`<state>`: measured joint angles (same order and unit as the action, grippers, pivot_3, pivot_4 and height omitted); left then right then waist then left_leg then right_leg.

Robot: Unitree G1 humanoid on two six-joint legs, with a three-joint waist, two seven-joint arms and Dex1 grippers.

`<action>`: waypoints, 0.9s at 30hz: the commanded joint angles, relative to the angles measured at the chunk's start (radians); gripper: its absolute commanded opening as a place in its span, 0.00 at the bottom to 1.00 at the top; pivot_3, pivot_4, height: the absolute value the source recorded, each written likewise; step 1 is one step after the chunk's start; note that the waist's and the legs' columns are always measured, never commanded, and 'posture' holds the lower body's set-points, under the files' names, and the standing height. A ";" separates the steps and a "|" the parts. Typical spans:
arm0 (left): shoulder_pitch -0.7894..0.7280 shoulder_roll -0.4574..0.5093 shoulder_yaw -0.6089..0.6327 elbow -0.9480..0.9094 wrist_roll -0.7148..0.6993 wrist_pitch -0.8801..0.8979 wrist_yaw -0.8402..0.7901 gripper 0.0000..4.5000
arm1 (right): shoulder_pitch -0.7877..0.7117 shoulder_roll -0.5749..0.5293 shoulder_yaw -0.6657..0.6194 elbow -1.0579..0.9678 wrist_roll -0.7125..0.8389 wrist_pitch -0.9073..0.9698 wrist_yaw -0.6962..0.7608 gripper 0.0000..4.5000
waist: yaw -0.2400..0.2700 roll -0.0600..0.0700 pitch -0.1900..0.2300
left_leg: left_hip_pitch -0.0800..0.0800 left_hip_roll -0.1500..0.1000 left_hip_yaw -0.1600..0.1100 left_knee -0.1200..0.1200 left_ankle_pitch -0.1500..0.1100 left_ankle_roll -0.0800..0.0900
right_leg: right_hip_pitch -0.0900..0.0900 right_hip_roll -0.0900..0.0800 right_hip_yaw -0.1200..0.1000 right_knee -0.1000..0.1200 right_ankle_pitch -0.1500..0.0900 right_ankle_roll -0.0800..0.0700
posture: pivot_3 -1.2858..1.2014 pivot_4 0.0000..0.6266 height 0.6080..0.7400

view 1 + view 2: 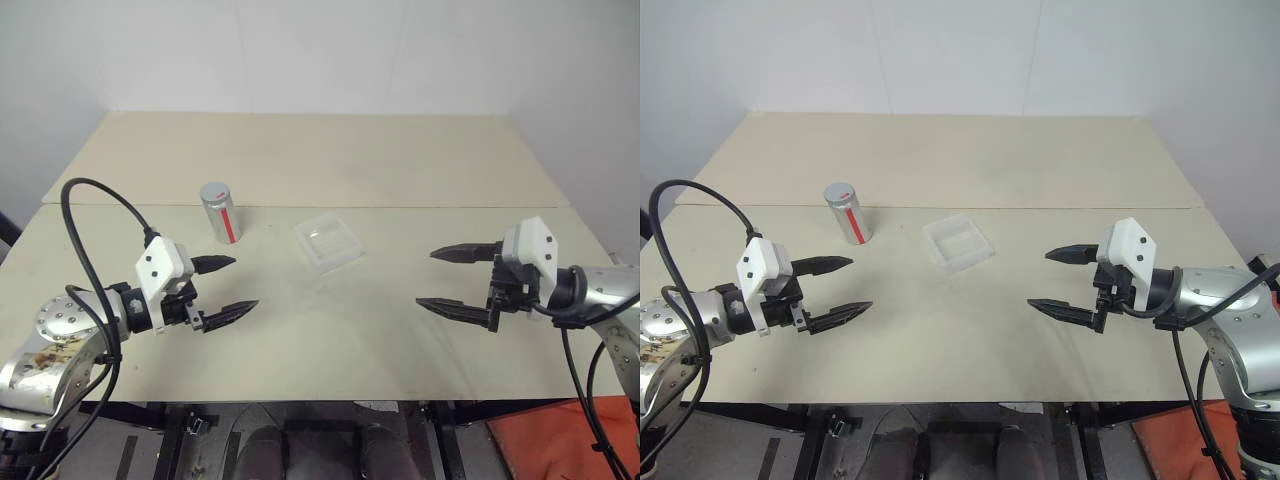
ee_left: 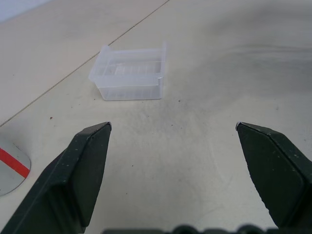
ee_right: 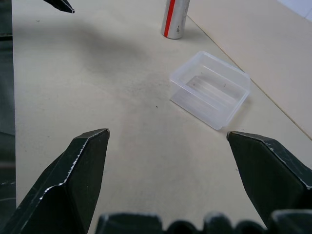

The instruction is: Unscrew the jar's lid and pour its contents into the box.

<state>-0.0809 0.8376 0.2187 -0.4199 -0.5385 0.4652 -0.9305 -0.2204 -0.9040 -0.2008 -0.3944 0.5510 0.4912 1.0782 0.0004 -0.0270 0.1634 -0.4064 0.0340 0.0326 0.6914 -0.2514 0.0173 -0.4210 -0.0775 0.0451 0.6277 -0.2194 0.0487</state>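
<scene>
The jar (image 1: 220, 212), a small silver cylinder with a red stripe, stands upright on the beige table left of centre, its grey lid (image 1: 215, 192) on top. The contents are hidden inside. Just right of it sits the box (image 1: 329, 243), a clear shallow plastic tray, empty. My left gripper (image 1: 235, 286) hovers open over the table in front of the jar, nothing between its fingers. At the right my right gripper (image 1: 441, 280) stands open too, pointing toward the box from some way off. Both jar (image 3: 175, 18) and box (image 3: 210, 89) show in the right wrist view.
The table (image 1: 330, 340) is two beige tops joined by a seam (image 1: 400, 207) running behind the jar and box. A black cable (image 1: 95, 215) loops above my left arm. White walls close the back.
</scene>
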 commanded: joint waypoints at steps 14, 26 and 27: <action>-0.052 -0.077 0.010 0.036 0.073 -0.056 0.133 0.99 | 0.000 -0.014 -0.023 -0.014 -0.009 -0.024 -0.002 1.00 | 0.002 0.000 0.000 | 0.000 0.000 0.000 0.000 0.000 0.000 | 0.000 0.000 0.000 0.000 0.000 0.000 | 0.52 0.24 1.00; -0.184 -0.397 -0.091 0.083 0.359 0.004 0.636 0.99 | -0.035 -0.005 -0.030 -0.033 0.012 -0.001 -0.034 1.00 | 0.011 0.000 0.000 | -0.001 -0.001 -0.001 0.001 0.000 0.000 | 0.001 0.000 0.000 0.000 0.001 0.001 | 0.52 0.24 1.00; -0.195 -0.422 -0.094 0.085 0.380 0.019 0.679 0.99 | -0.034 -0.006 -0.032 -0.034 0.013 0.000 -0.034 1.00 | 0.011 0.000 0.000 | -0.001 -0.001 -0.001 0.001 0.000 0.000 | 0.001 0.000 0.000 0.000 0.001 0.001 | 0.52 0.24 1.00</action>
<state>-0.2542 0.4332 0.1256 -0.3265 -0.1999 0.4674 -0.3338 -0.2503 -0.9014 -0.2019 -0.3988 0.5371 0.4913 1.0462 0.0111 -0.0272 0.1633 -0.4072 0.0330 0.0316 0.6924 -0.2514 0.0173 -0.4200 -0.0778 0.0453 0.6273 -0.2185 0.0496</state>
